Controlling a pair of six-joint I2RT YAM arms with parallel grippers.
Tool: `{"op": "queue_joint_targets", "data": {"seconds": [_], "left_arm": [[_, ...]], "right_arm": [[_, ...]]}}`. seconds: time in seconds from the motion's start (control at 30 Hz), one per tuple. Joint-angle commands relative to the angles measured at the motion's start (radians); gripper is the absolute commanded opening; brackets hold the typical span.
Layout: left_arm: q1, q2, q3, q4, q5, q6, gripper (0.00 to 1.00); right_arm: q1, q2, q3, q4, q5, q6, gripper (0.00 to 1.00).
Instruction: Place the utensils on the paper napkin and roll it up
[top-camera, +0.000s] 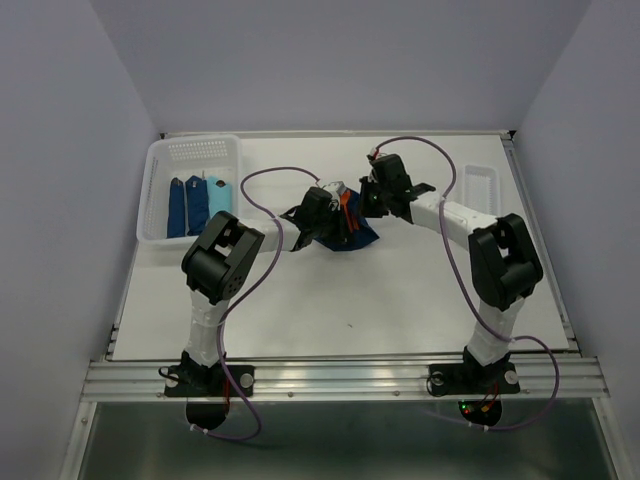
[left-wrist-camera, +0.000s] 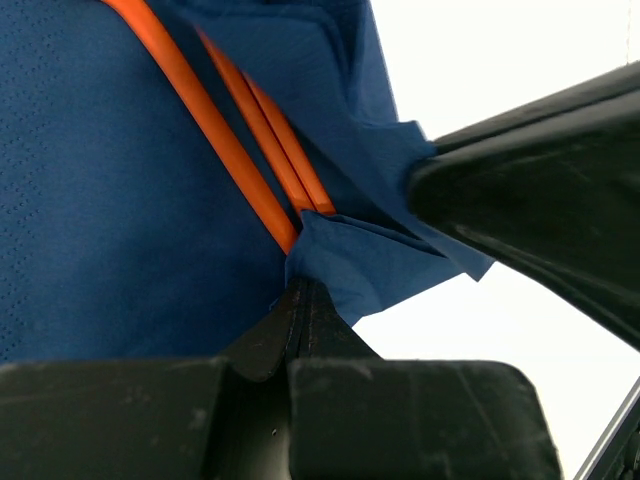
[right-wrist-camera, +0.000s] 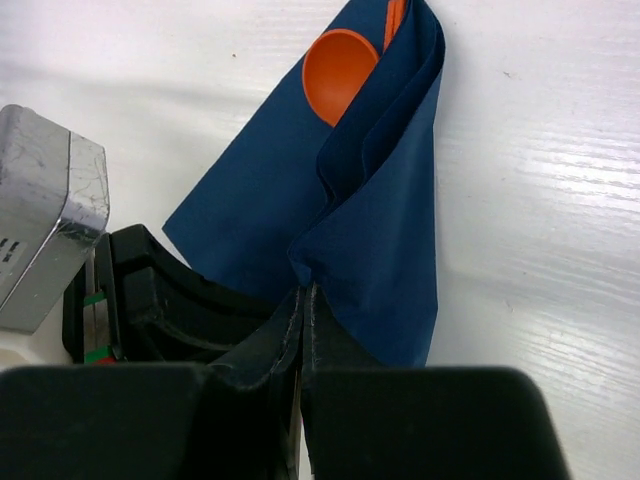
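The left tool (left-wrist-camera: 300, 288) has its jaws pressed together on a folded corner of the paper napkin (left-wrist-camera: 100, 220). The right tool (right-wrist-camera: 303, 298) is likewise clamped on a folded edge of the same sheet. As far as the views show, neither tool holds a utensil directly. The napkin lies near the middle of the counter (top-camera: 400, 300), partly folded over the orange utensils (left-wrist-camera: 225, 130), between the two tools, which stand just beside each other. In the left wrist view the orange handles end right at the pinched corner; whether they touch the left tool or only come close cannot be told. In the right wrist view the spoon bowl (right-wrist-camera: 338, 62) protrudes from the open far end of the fold. Several faults are judged possible from this state. The paper is thin, so any opposed pull between the two tools is likely to tear it at a pinch point. If rolling starts with the far end open, the utensils may slide out onto the smooth counter, bowl first. If the left tool drags its corner across the handles, it may skew them and yield a loose, crooked roll. The close spacing of the tools also carries a risk of collision during rotation. On release, the folded layers may spring open, since nothing but the clamps appears to hold them.
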Motion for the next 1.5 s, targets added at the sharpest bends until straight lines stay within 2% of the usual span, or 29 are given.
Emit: {"op": "queue_joint_targets", "data": {"seconds": [0.0, 0.97, 1.23, 1.47], "left_arm": [[0.006, -0.002, -0.029, -0.093, -0.013, 0.032, 0.00], [0.006, -0.012, -0.037, -0.084, -0.005, 0.037, 0.00], [0.006, -0.029, -0.045, -0.085, 0.001, 0.043, 0.00], [0.006, -0.121, -0.074, -0.125, 0.002, 0.060, 0.00]], "right_arm": [[0.010, 0.023, 0.056, 0.035, -0.036, 0.029, 0.01], [0.037, 0.241, 0.136, 0.107, -0.155, 0.080, 0.01], [0.037, 0.273, 0.092, 0.107, -0.102, 0.106, 0.01], [0.037, 0.292, 0.053, 0.108, -0.066, 0.112, 0.01]]}}
